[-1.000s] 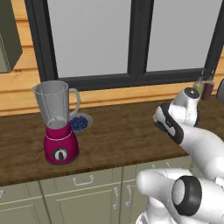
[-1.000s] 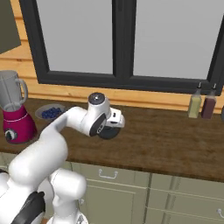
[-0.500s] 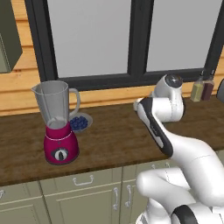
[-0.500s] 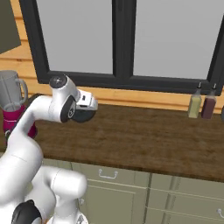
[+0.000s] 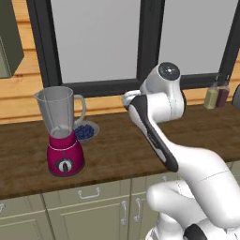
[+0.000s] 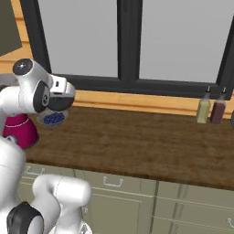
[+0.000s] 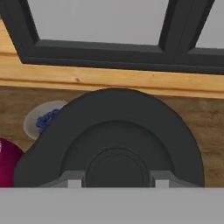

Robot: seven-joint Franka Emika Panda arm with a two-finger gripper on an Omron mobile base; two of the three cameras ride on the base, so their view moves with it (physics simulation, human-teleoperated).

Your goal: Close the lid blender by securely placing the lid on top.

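The blender point(image 5: 64, 137) stands at the left of the counter, with a magenta base, a dark dial and a clear jar whose top is uncovered. Its base point(image 6: 20, 130) peeks out behind my arm, and a magenta edge of the blender point(image 7: 8, 167) sits low left in the hand view. The lid point(image 7: 116, 131), a dark round cap, lies between my fingertips point(image 7: 73, 180). My gripper point(image 7: 116, 181) is shut on it. In the right base view the lid point(image 6: 58, 105) hangs under the gripper point(image 6: 60, 97). The gripper point(image 5: 127, 100) is in the air to the right of the jar, near rim height.
A small plate of blueberries point(image 5: 85, 131) sits just behind and right of the blender. Two bottles point(image 6: 210, 108) stand by the wall at the far right. A dark-framed window point(image 5: 140, 42) and wooden sill back the counter point(image 5: 112, 150); cabinet fronts run below.
The arm has swung left across the counter with the lid in its grip, from the right side toward the blender, and has risen. The blender has not moved.
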